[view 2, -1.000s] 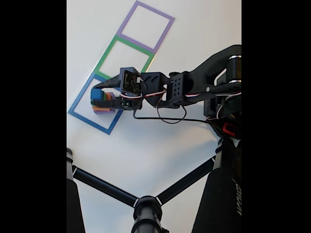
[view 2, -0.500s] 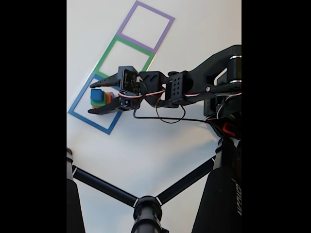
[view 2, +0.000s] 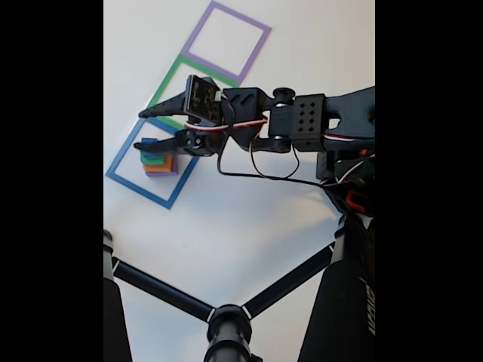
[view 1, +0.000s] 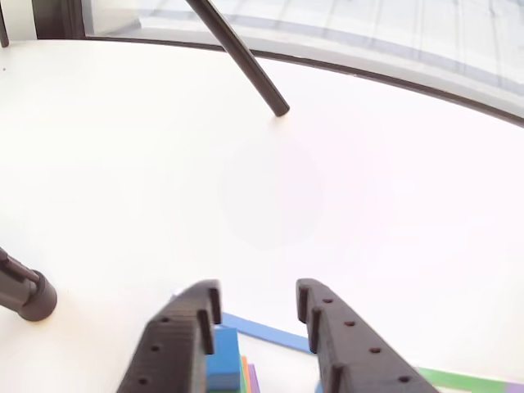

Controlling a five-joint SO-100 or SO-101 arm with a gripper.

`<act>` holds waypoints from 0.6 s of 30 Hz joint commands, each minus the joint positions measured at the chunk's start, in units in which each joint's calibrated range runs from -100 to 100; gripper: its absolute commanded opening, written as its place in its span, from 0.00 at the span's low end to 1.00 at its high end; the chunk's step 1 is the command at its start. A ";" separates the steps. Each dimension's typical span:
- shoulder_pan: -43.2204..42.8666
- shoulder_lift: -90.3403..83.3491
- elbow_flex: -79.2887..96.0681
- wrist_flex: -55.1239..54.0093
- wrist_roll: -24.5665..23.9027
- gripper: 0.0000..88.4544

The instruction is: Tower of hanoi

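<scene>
Black tripod legs (view 2: 166, 290) sit nearest the camera in the fixed view, crossing the bottom of the white tabletop (view 2: 249, 219). Past them, three taped square outlines run in a diagonal row: blue square outline (view 2: 124, 179) closest, green square outline (view 2: 167, 84) in the middle, purple square outline (view 2: 226, 41) farthest. Stack of coloured square blocks (view 2: 157, 161) stands inside the blue outline, blue block on top with green, orange and purple layers showing below. Black two-finger gripper (view 2: 145, 125) reaches in from the right, hanging above the stack near the blue/green border; jaws spread apart, holding nothing. Other view, from behind the jaws: both black perforated fingers (view 1: 176, 344) rise from the bottom edge with a clear gap between them (view 1: 259, 301), nothing in it. Blue top block (view 1: 223, 364) sits just under the left-hand finger, orange and purple edges beside it, blue tape strip (view 1: 262, 332) running behind. Farther out, a thin black rod (view 1: 241, 57) touches down on the tabletop, and a black foot (view 1: 29, 295) rests at the left edge.
</scene>
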 commanded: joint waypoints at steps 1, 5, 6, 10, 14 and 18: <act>3.78 -10.84 -7.50 19.90 -0.72 0.00; 6.75 -15.12 -17.95 38.93 -1.73 0.00; 7.51 -15.77 -21.40 43.95 -1.90 0.00; 10.20 -16.25 -35.86 60.87 -3.42 0.00; 12.98 -14.88 -49.86 74.88 -5.11 0.00; 16.72 -14.48 -56.86 82.41 -3.93 0.00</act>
